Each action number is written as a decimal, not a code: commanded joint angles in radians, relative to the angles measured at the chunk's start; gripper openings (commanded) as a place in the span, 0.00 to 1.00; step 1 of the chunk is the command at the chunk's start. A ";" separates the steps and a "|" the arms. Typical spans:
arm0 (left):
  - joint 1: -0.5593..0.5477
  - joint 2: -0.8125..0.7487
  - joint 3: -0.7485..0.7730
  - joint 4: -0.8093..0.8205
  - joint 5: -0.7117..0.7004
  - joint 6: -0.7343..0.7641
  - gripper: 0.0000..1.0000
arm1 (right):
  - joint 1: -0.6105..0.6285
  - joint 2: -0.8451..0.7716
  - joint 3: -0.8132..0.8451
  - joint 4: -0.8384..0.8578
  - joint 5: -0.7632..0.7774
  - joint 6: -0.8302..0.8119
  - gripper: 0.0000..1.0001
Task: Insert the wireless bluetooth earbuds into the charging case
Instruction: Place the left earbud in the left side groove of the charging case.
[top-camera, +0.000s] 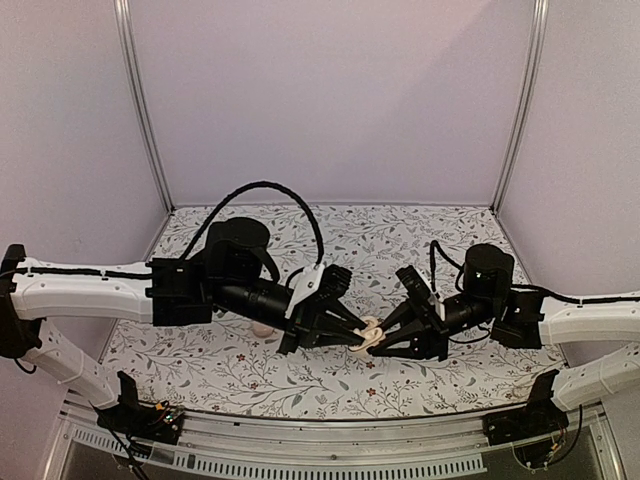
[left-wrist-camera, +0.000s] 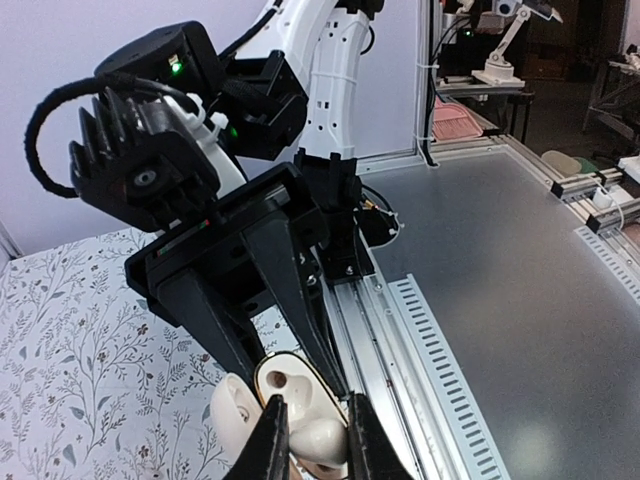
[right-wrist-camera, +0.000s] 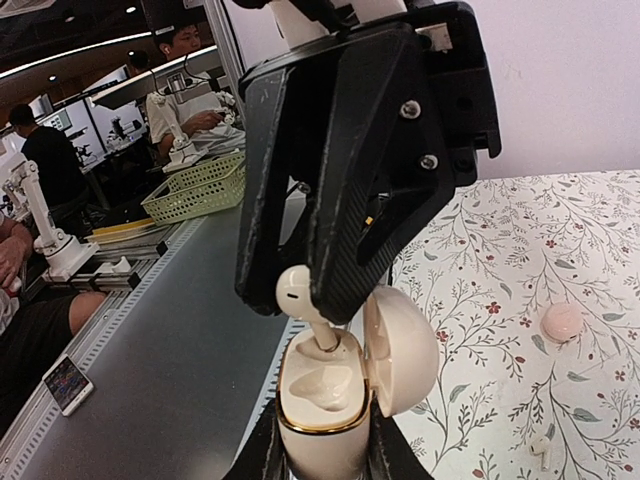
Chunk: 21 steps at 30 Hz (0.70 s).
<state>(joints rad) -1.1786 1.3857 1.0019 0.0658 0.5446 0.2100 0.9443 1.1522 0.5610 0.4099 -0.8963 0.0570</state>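
**Earbud poised stem-first at the open case, both hands gripping**

The right gripper (right-wrist-camera: 322, 452) is closed narrow on the charging case (right-wrist-camera: 318, 405). It pinches the lower body from both sides, so the case lies sideways between its fingers. The lid (right-wrist-camera: 402, 345) is swung open to one side of them. This hold seems chosen to turn the mouth of the case sideways toward the other hand and to keep the fingers clear of the opening.

The left gripper (right-wrist-camera: 300, 305) faces the right one from the left, clamped on a white earbud (right-wrist-camera: 298, 288) by its rounded head. That leaves the stem free and pointing sideways, so it can enter first. The stem's tip sits at or just inside one well of the case, and the other well shows empty.

A pale pink lump (right-wrist-camera: 562, 322) lies on the floral table cover (right-wrist-camera: 480, 250). It is well out past the right gripper on the lid's side, and neither hand touches it.
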 joint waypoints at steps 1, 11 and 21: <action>-0.014 0.009 0.027 -0.051 0.010 0.024 0.12 | 0.007 -0.009 0.045 0.026 -0.047 0.007 0.19; -0.014 0.001 0.032 -0.063 0.045 0.058 0.13 | 0.007 0.000 0.060 0.024 -0.087 0.013 0.18; -0.014 0.018 0.058 -0.124 0.004 0.070 0.19 | 0.011 0.012 0.082 0.011 -0.119 0.018 0.17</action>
<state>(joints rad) -1.1831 1.3857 1.0348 0.0101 0.5892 0.2630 0.9443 1.1629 0.5945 0.3946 -0.9649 0.0681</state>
